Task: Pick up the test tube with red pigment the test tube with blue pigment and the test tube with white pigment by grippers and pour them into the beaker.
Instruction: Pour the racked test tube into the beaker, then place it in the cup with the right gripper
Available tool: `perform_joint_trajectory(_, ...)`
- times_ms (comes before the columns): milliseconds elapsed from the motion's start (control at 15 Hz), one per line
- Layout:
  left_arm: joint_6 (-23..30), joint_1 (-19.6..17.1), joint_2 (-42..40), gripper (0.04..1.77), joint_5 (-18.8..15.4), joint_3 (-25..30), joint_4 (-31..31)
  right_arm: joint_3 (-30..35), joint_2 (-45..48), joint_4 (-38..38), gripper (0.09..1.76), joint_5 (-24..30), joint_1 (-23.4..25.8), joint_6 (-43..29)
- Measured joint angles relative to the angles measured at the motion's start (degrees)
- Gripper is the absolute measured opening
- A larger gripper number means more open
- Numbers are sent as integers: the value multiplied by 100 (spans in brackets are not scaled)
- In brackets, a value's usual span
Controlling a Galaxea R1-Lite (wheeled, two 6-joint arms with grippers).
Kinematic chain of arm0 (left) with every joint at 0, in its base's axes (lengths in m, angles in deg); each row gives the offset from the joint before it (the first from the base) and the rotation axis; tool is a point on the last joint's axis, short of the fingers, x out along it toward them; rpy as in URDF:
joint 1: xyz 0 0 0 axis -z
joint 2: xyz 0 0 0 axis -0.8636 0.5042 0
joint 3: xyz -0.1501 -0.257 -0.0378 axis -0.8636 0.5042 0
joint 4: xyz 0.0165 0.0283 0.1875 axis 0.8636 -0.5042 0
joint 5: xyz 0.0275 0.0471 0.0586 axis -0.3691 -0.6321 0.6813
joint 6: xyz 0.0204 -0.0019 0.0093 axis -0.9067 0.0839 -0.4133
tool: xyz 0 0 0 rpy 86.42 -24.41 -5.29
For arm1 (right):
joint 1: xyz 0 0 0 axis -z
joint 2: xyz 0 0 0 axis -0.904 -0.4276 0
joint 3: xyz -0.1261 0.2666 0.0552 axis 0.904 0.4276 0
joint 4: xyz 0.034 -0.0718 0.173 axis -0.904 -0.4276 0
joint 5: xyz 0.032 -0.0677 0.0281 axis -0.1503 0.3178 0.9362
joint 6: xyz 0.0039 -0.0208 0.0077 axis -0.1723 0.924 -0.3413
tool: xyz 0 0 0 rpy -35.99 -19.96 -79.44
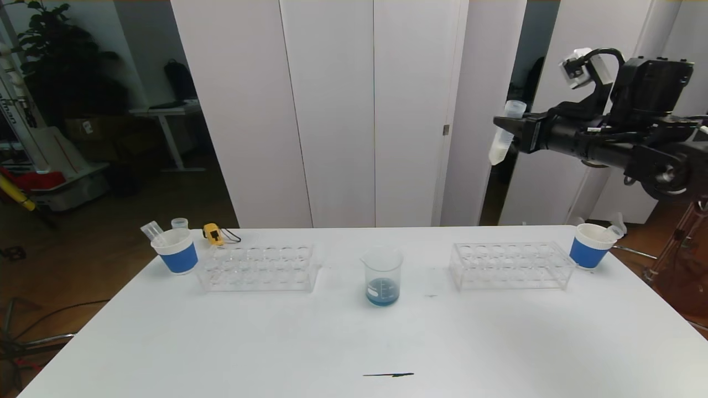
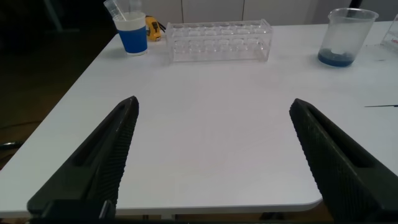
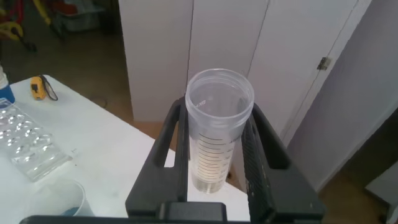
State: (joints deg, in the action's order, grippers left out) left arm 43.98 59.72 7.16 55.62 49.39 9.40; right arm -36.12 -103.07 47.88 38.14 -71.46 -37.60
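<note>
**White tube held high at the right, beaker waiting at centre**

At the left of the head view, a blue-and-white paper cup (image 1: 176, 250) stands on the white table (image 1: 276, 342) with empty clear tubes poking out of it, and a small yellow tape measure (image 1: 212, 234) lies just behind. Beside the cup sits an empty clear rack (image 1: 259, 268).

My left gripper (image 2: 214, 155) does not show in the head view. In its own wrist view its two dark fingers are spread wide with nothing between them, hanging low over the near edge of the table.

At the middle of the frame the beaker (image 1: 382, 275) stands upright with a shallow layer of blue liquid at its bottom. A thin dark streak (image 1: 388, 375) marks the table toward the lower centre.

Right of the beaker lies a second empty clear rack (image 1: 511, 266), and past it another blue-and-white cup (image 1: 591, 245) near the table's far right corner.

In the upper right of the frame my right gripper (image 1: 514, 131) is clenched on the test tube with white pigment (image 1: 502, 141), held well above the table, tilted slightly, its open mouth up and the cream-white liquid in its lower end.
</note>
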Motion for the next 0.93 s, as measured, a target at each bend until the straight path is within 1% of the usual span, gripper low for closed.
perform_joint_trajectory(133,0,0,0,173,0,0,2,-229,-171,11,58,247,-113,171)
perform_joint_trajectory(267,0,0,0,173,0,0,0,-355,-285,13,58,455,-223,496)
perform_joint_trajectory(467,0,0,0,173,0,0,0,-440,-455,18,58,507,-449,868)
perform_joint_trajectory(667,0,0,0,173,0,0,2,-273,-539,27,58,512,-689,1265)
perform_joint_trajectory(800,0,0,0,173,0,0,0,-135,-571,62,58,506,-778,1841)
perform_joint_trajectory(867,0,0,0,173,0,0,0,-41,-584,182,58,501,-796,2144)
perform_joint_trajectory(933,0,0,0,173,0,0,0,83,-606,468,58,496,-829,2332)
